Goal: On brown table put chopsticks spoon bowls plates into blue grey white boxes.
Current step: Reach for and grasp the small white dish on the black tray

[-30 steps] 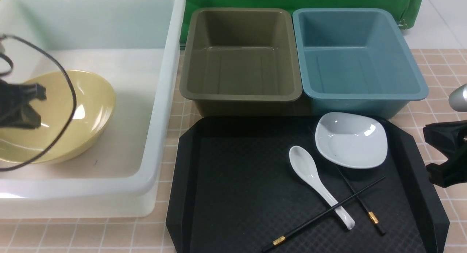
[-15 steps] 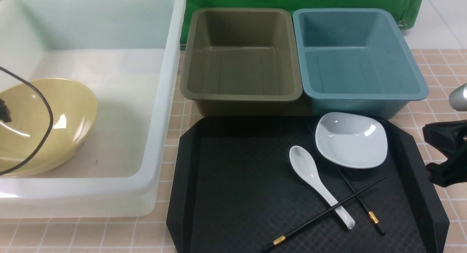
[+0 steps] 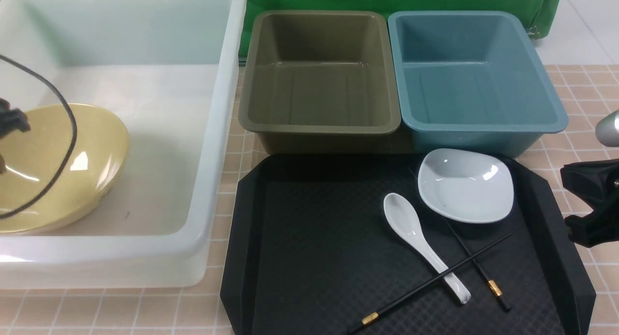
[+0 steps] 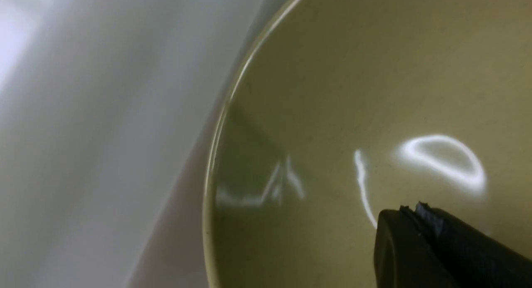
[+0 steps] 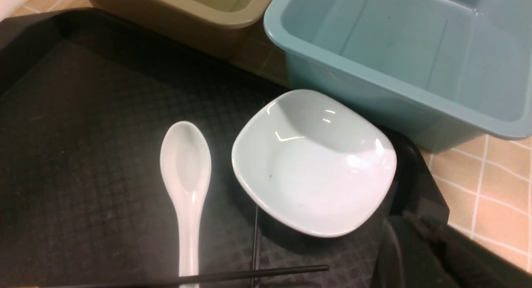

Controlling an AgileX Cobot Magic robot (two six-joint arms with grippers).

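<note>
- Brown tiled worktop carrying a white box, a grey-brown box and a blue box.
- Yellow bowl inside the white box, tilted; the left gripper is clenched over it, contact unclear.
- Black tray holding a white bowl, a white spoon and two chopsticks: one crosses the spoon's handle, the other runs beneath the white bowl.
- Right gripper near the tray's right edge; cannot tell whether released or clenched.
</note>
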